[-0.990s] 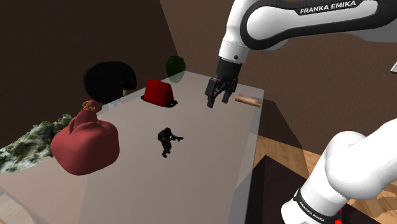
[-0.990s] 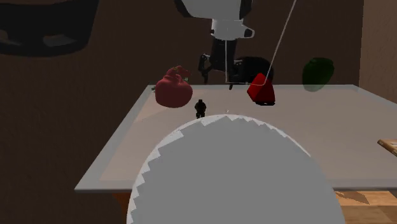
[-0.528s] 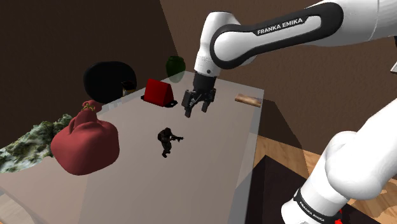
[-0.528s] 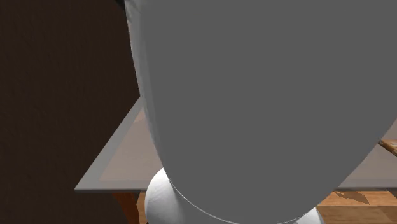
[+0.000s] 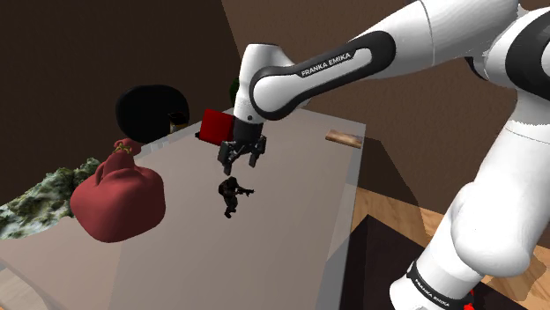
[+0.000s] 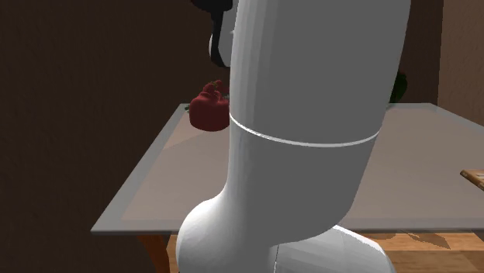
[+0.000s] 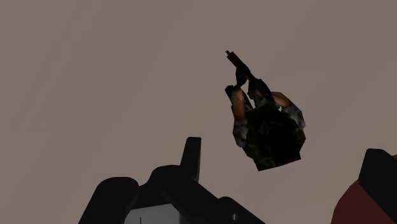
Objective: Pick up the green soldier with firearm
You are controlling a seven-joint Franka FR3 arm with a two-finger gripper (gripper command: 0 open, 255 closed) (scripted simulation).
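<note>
The small dark green soldier (image 5: 232, 194) stands on the grey table (image 5: 300, 211), its firearm pointing toward the shoulder view's right. My gripper (image 5: 239, 161) hangs just above it, open, touching nothing. In the wrist view the soldier (image 7: 267, 124) lies beyond the gripper (image 7: 285, 154), between the lines of the two spread fingers (image 7: 191, 151) and closer to the far one. The gun barrel points away from the hand. In the second exterior view the arm hides the soldier.
A dark red sack (image 5: 119, 198) (image 6: 208, 113) sits left of the soldier. A red wedge (image 5: 213, 127), a black rounded object (image 5: 150, 109) and a green item (image 5: 236, 86) stand at the back. A wooden block (image 5: 344, 138) lies at the far right edge.
The arm swung toward the shoulder view's left and came down, carrying the open gripper from near the wooden block to just above the soldier. It now blocks most of the second exterior view.
</note>
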